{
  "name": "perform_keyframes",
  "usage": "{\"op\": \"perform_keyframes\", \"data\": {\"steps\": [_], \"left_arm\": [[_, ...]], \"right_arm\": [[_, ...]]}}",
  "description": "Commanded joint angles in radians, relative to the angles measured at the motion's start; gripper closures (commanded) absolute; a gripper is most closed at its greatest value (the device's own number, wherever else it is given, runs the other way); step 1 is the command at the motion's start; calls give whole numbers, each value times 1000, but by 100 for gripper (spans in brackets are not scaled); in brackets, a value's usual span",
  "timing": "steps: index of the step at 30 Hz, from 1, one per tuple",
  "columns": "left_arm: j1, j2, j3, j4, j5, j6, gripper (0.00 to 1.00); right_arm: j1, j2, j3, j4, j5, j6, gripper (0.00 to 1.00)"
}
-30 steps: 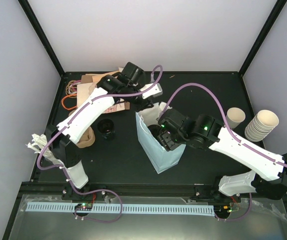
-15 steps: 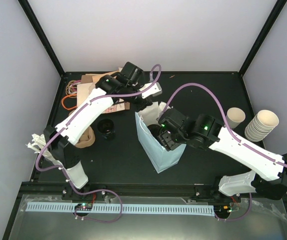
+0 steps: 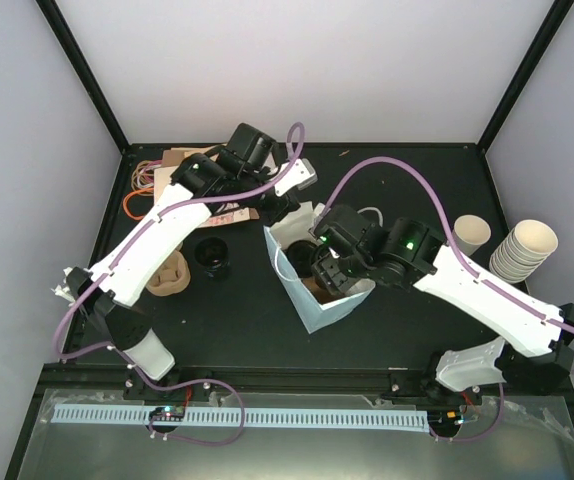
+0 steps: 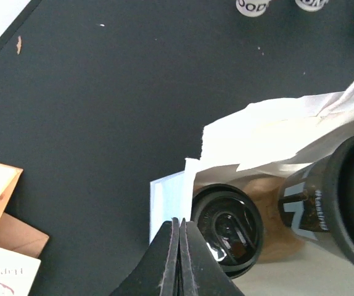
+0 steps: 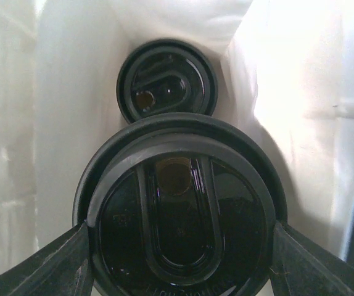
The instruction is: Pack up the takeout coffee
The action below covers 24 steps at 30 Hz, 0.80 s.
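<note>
A white paper bag [image 3: 312,300] stands open mid-table. My left gripper [image 4: 180,221] is shut on the bag's rim [image 4: 168,197] at its back left corner [image 3: 285,212]. The right gripper [image 5: 182,256] reaches down into the bag's mouth [image 3: 322,268], shut on a takeout coffee [image 5: 180,209] whose black lid fills the right wrist view. A second lidded coffee [image 5: 166,83] stands on the bag's floor, beyond the held one, and shows in the left wrist view too [image 4: 226,228]. A third lidded coffee [image 3: 212,254] stands on the table left of the bag.
A brown pulp carrier [image 3: 172,272] lies beside the left arm. Brown paper pieces [image 3: 182,170] and orange bands [image 3: 137,205] sit at the back left. One lidless cream cup [image 3: 471,234] and a stack of them [image 3: 522,250] stand at the right.
The left gripper closed on the bag's rim and drew it back and left, so the bag stands more upright. My right gripper moved left and deeper into the bag with its coffee.
</note>
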Motion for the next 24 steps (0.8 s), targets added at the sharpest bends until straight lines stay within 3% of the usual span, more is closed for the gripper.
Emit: {"op": "perform_keyframes", "data": {"steps": [1,12,24], "left_arm": [[-10,-58,17,-21,-39,-185,98],[-38,-146,-79,-23,-42,-444,98],[-66,-368,-348,20,14,-654,98]], "right_arm": [[-6,17,16,-32,-18,-12,53],[56,-20,-48,-26,16,34,57],[58,-67,-119,-2,-108,-127,57]]}}
